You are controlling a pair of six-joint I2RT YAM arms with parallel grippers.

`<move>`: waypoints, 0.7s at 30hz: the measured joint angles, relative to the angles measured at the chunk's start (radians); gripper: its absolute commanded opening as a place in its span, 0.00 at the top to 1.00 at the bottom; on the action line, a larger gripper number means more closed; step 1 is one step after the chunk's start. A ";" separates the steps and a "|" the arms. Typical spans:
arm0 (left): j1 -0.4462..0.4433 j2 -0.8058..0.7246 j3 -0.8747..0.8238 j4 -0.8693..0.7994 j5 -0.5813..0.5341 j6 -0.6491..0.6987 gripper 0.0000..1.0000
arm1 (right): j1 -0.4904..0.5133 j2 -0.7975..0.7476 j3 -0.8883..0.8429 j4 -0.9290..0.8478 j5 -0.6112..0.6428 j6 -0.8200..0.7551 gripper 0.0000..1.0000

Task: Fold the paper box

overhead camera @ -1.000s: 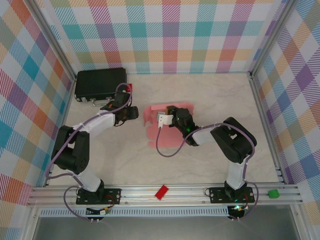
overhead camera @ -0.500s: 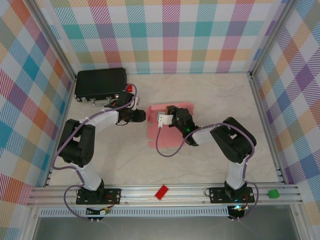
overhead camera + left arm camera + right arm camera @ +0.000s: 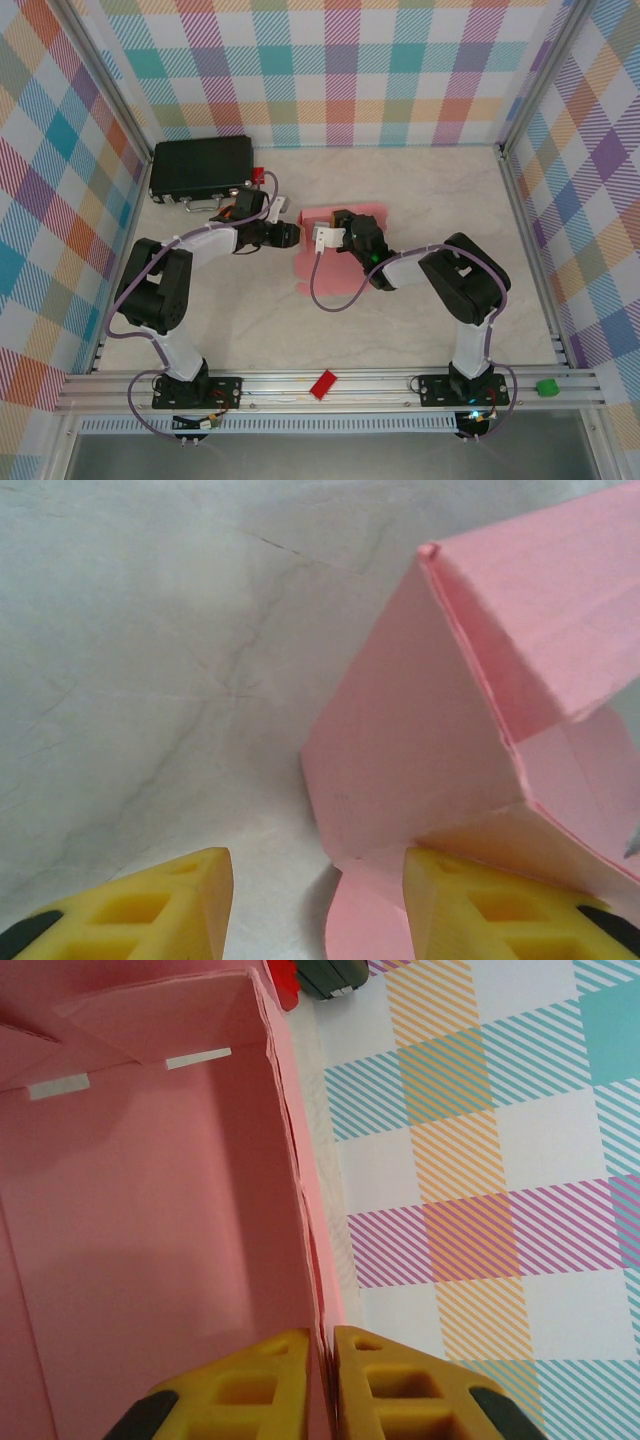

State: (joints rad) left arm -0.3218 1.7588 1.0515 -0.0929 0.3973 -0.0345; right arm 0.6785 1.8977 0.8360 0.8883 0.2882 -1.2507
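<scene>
Left gripper hangs open low over the counter, its yellow fingers spread, one of them at the bottom edge of the paper box, though contact there cannot be judged. In the top view this gripper has reached rightward and now sits just beside the box's left end, where a second ago it was well short of it, back toward the black case. That closes the gap and probably sets up a pinch or push on the near wall or the flap beneath it. The half-formed pink box stands near the middle of the counter with one wall raised and a rounded flap lying flat. The right gripper is slightly open astride the top edge of a side wall, steadying it; its place in the top view matches the earlier frames. The box itself has not visibly shifted.
</scene>
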 measured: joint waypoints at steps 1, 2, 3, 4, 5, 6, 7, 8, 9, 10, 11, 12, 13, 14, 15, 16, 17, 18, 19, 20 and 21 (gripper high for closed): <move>0.000 0.000 -0.001 0.003 0.007 0.004 0.54 | 0.000 0.000 0.000 0.000 0.000 0.000 0.85; 0.000 0.000 -0.002 0.004 0.010 0.007 0.54 | 0.000 0.000 0.000 0.000 0.000 0.000 0.85; 0.000 0.000 -0.002 0.008 0.011 0.010 0.54 | 0.000 0.000 0.000 0.000 0.000 0.000 0.85; 0.000 0.000 -0.002 0.013 0.012 0.010 0.54 | 0.000 0.000 0.000 0.000 0.000 0.000 0.85; 0.000 0.000 -0.002 0.018 0.013 0.010 0.54 | 0.000 0.000 0.000 0.000 0.000 0.000 0.85; 0.000 0.000 -0.002 0.023 0.013 0.010 0.55 | 0.000 0.000 0.000 0.000 0.000 0.000 0.85; -0.001 0.000 -0.002 0.026 0.013 0.010 0.55 | 0.000 0.000 0.000 0.000 0.000 0.000 0.85; -0.003 0.002 -0.002 0.031 0.013 0.010 0.55 | 0.000 0.000 0.000 0.000 0.000 0.000 0.85; -0.004 0.005 -0.002 0.040 0.013 0.011 0.55 | 0.000 0.000 0.000 0.000 0.000 0.000 0.85; -0.005 0.010 -0.002 0.051 0.013 0.010 0.55 | 0.000 0.000 0.000 0.000 0.000 0.000 0.85; -0.005 0.018 -0.002 0.063 0.013 0.010 0.55 | 0.000 0.000 0.000 -0.001 0.001 0.000 0.85; -0.007 0.027 -0.002 0.073 0.013 0.010 0.55 | 0.000 0.000 0.000 -0.002 0.002 0.000 0.85; -0.010 0.036 -0.002 0.080 0.013 0.010 0.55 | 0.000 0.000 0.000 -0.002 0.004 0.000 0.85; -0.013 0.047 -0.002 0.087 0.012 0.010 0.55 | 0.000 0.000 0.000 -0.002 0.005 0.000 0.85; -0.017 0.058 -0.002 0.095 0.008 0.009 0.55 | 0.000 0.000 0.000 -0.002 0.007 0.000 0.85; -0.020 0.066 -0.002 0.100 0.006 0.008 0.56 | 0.000 0.000 0.000 -0.002 0.008 0.000 0.85; -0.024 0.074 -0.002 0.102 0.002 0.006 0.56 | 0.000 0.000 0.000 -0.002 0.008 0.000 0.85; -0.028 0.079 -0.002 0.105 0.002 0.003 0.56 | 0.000 0.000 0.001 -0.003 0.008 0.000 0.85; -0.031 0.082 -0.002 0.113 0.001 0.001 0.56 | 0.000 0.000 0.001 -0.003 0.008 0.000 0.85; -0.035 0.084 -0.004 0.124 -0.003 -0.002 0.56 | 0.000 0.000 0.002 -0.003 0.008 0.000 0.85; -0.039 0.084 -0.007 0.139 -0.010 -0.003 0.56 | 0.000 0.000 0.002 -0.003 0.011 0.000 0.85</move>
State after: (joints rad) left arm -0.3603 1.8431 1.0443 0.0460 0.3878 -0.0376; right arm 0.6785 1.8977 0.8375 0.8848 0.2989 -1.2507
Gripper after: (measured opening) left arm 0.440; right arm 0.149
